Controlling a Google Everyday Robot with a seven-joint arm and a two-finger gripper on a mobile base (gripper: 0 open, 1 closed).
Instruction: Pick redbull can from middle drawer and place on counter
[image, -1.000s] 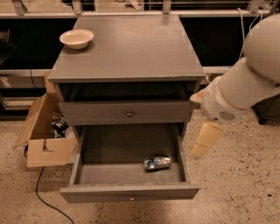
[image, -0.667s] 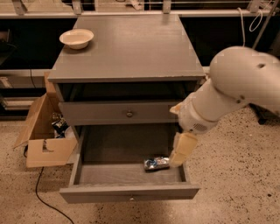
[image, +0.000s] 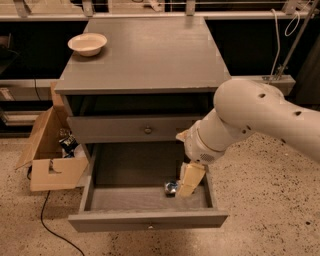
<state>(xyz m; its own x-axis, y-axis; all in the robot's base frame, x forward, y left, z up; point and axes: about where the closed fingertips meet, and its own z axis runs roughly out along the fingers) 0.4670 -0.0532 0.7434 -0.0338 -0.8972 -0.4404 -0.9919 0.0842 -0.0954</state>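
Cream two-finger gripper (image: 187, 188) sat low inside the open wide grey wooden middle drawer (image: 148, 219), near its right side and pointing down toward the tray floor. It was open. The small silver-and-blue redbull can (image: 171, 188) lay on the drawer floor just left of the gripper tip, partly hidden behind it. Could not tell whether they touched. The bulky white rounded arm (image: 250, 112) came in from the right, crossing in front of the cabinet's right edge. Above the open drawer, the other grey drawer front with a round knob (image: 148, 130) was closed. The broad flat grey counter (image: 150, 55) carried a cream round bowl (image: 87, 44) at its back-left corner — well apart from the can. Left of the cabinet, an open brown cardboard box (image: 50, 167) stood on the speckled floor (image: 270, 220), with a black cable (image: 52, 227) trailing out below it.
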